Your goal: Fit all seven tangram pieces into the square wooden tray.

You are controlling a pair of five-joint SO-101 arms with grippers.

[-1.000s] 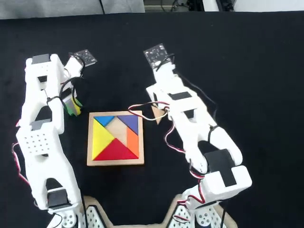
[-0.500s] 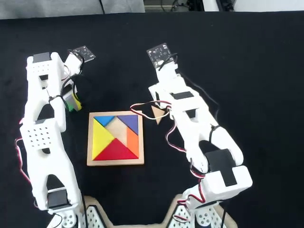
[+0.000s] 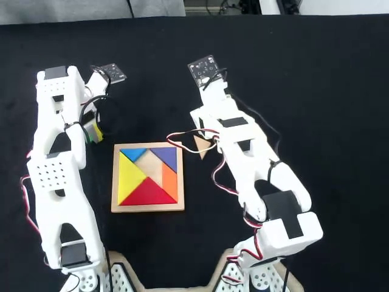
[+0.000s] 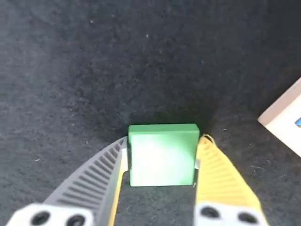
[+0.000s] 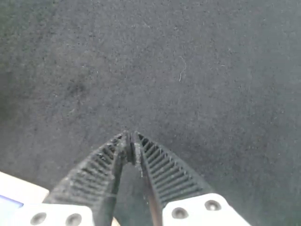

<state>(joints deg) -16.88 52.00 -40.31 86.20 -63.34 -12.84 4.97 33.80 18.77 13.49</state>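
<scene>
The square wooden tray (image 3: 114, 182) lies between the two arms and holds blue, yellow, red, orange and purple pieces around a bare wooden gap (image 3: 152, 168) in its middle. My left gripper (image 4: 163, 141) is shut on the green square piece (image 4: 162, 154), low over the black cloth just beyond the tray's far left corner (image 4: 287, 123). From above, the green piece (image 3: 92, 135) peeks out beside the left arm. A tan triangle (image 3: 201, 145) lies on the cloth by the tray's far right corner, partly under the right arm. My right gripper (image 5: 130, 143) is shut on nothing, above bare cloth.
Black cloth (image 3: 328, 91) covers the whole table, with wide free room to the right and at the back. Loose red and white cables (image 3: 182, 137) hang from the right arm over the tray's far right corner. The arm bases stand at the front edge.
The left arm has barely moved, while its gripper has closed in on the green square. The right arm nudged a little at first, then stayed still.
</scene>
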